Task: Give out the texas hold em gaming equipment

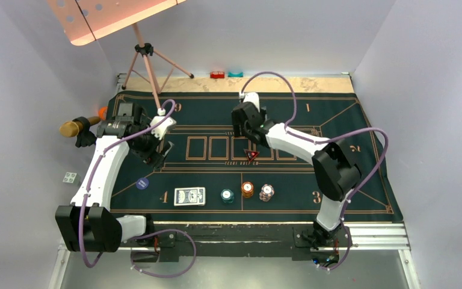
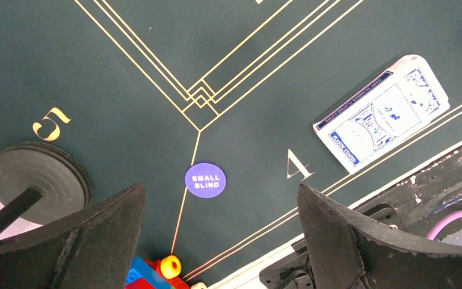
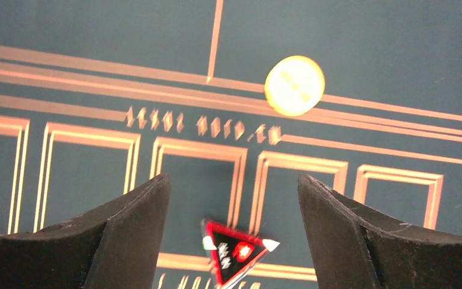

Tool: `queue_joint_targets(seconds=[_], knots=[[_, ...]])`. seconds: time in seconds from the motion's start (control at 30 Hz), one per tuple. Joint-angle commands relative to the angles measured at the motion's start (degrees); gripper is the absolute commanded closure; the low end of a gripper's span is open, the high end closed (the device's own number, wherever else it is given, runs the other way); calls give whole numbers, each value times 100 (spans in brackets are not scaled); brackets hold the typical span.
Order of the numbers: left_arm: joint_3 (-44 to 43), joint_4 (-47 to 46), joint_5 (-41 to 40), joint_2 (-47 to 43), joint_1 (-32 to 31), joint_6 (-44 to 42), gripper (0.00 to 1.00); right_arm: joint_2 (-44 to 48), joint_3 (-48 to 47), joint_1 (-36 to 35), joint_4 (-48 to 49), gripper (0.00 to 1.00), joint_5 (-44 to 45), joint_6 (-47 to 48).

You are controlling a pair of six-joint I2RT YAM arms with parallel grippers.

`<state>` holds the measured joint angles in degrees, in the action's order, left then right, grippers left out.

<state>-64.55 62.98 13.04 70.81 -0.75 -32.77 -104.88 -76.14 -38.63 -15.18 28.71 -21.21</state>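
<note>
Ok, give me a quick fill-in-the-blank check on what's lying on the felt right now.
1. The blue disc reads SMALL ____.
2. The card deck lies beside the printed number ____ on the mat.
3. In the top view, the chip stack between the teal chips and the white-red chips is ____.
4. The red marker seen between the fingers of the open right gripper is shaped like a ____.
Missing words: BLIND; 4; orange; triangle.
</note>
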Motion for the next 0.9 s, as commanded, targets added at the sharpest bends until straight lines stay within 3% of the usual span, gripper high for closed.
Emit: queue_joint_targets(seconds=[0.0, 0.23, 0.57, 0.87], knots=[[-119, 68, -9, -126, 49, -124, 0, 194, 857, -435, 580, 20, -448, 45], [-194, 133, 28, -150, 42, -80, 0, 15, 1200, -518, 889, 22, -740, 258], [-129, 101, -48, -244, 42, -115, 0, -201, 1146, -521, 609, 30, -672, 147], [-85, 100, -99, -317, 42, -232, 0, -118, 1072, -391, -566, 53, -263, -484]])
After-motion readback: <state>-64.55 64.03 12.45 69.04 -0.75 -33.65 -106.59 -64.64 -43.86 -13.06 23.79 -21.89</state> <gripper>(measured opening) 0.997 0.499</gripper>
